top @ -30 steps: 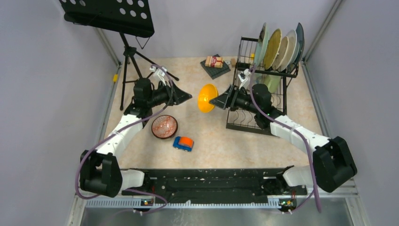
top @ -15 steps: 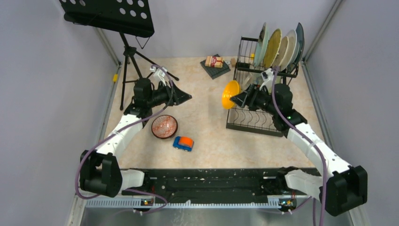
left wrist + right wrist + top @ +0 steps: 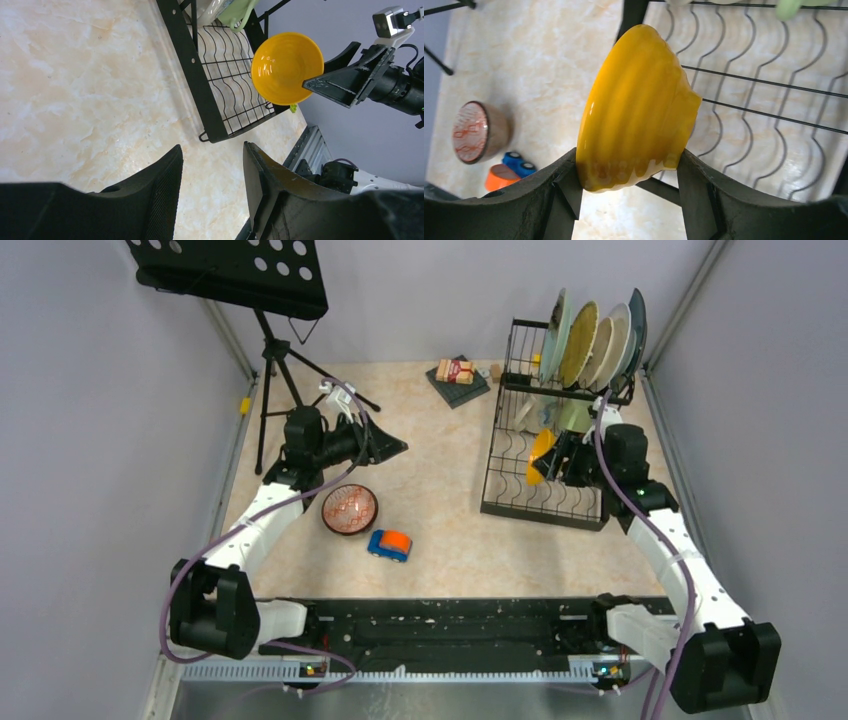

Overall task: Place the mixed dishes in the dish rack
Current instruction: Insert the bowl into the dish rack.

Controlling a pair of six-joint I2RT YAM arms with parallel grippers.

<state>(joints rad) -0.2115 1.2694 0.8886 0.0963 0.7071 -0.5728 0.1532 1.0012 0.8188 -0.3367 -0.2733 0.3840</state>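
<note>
**Operator:** What is the condition of the right end effector?

**Technician:** The right end effector (image 3: 626,162) is pinching the orange-yellow bowl (image 3: 639,100). The bowl sits between both fingers. One finger is on the rim side and the other bears on the ribbed outer wall near the foot.

**Operator:** Where is the bowl?

**Technician:** It is over the slotted flat base of the dish rack (image 3: 515,490), toward the left side and in front of the raised upper tier. It is turned on edge with its opening facing the left arm. Whether its lower edge touches the wires cannot be determined.

**Operator:** What is the condition of the left end effector?

**Technician:** The left end effector (image 3: 212,150) is spread, with only bare counter (image 3: 440,530) showing between its fingers. It hovers over the counter, well apart from the rack and pointed toward it.

**Operator:** What is loaded in the rack?

**Technician:** At least five plates stand on edge, side by side, in the upper tier. From left to right they are the mint-green plate (image 3: 558,325), the yellowish plate (image 3: 580,340), the cream plate (image 3: 612,340), the whitish plate and the dark teal plate (image 3: 636,330). Below them, at the far end of the base, are the beige mug (image 3: 525,412) and the pale green mug (image 3: 575,417).

**Operator:** What is on the counter?

**Technician:**
- A red-patterned bowl (image 3: 349,509) sits upright near the left arm.
- A blue-and-orange toy car (image 3: 389,544) is just beside that bowl.
- A small packet (image 3: 455,370) lies on a dark mat (image 3: 462,392) at the far edge, left of the rack.
- A black perforated music stand (image 3: 235,270) on a tripod occupies the far left corner.
</note>
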